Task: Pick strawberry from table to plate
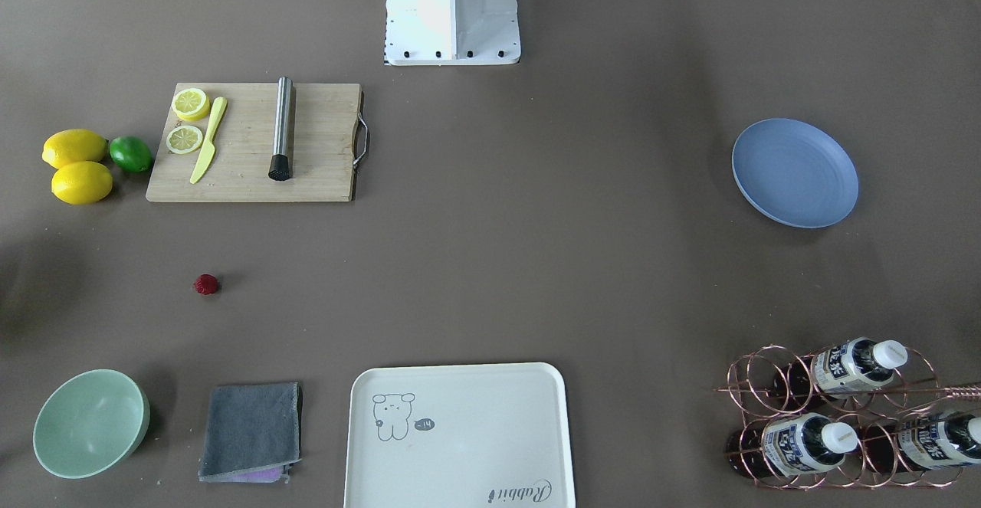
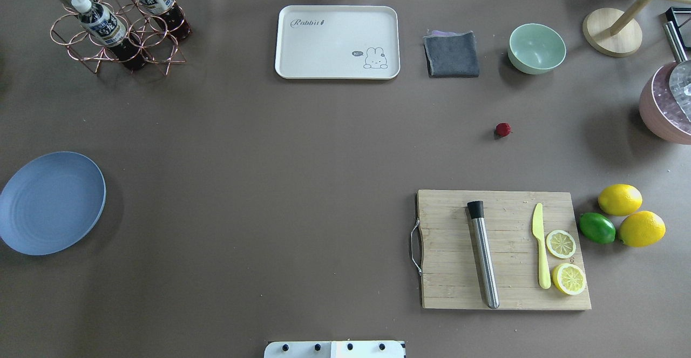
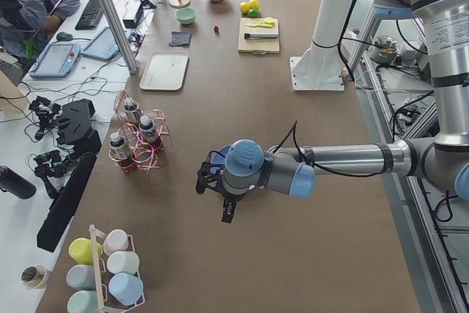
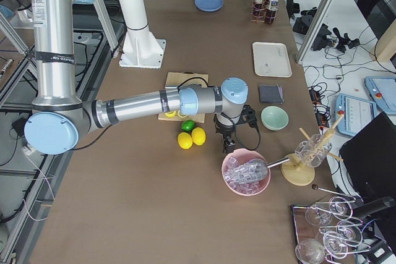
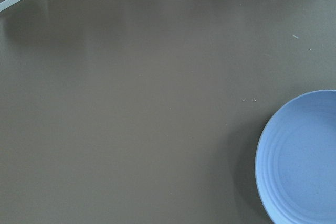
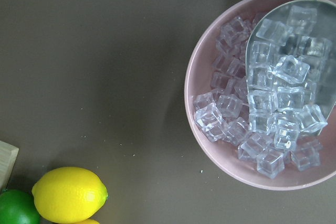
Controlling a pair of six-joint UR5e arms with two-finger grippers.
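One strawberry (image 2: 502, 129) lies on the bare tabletop (image 2: 302, 174) in the robot's right half. It sits between the wooden cutting board (image 2: 502, 250) and the pale green bowl (image 2: 536, 48), touching neither. The right gripper (image 4: 227, 145) hangs above the tabletop's right end, between the lemons (image 4: 192, 137) and a pink bowl of ice cubes (image 4: 246, 174), well apart from the berry. The left gripper (image 3: 227, 214) hovers just beside the blue plate (image 2: 51, 202) at the opposite end, farther still from the berry. Both grippers are wide open.
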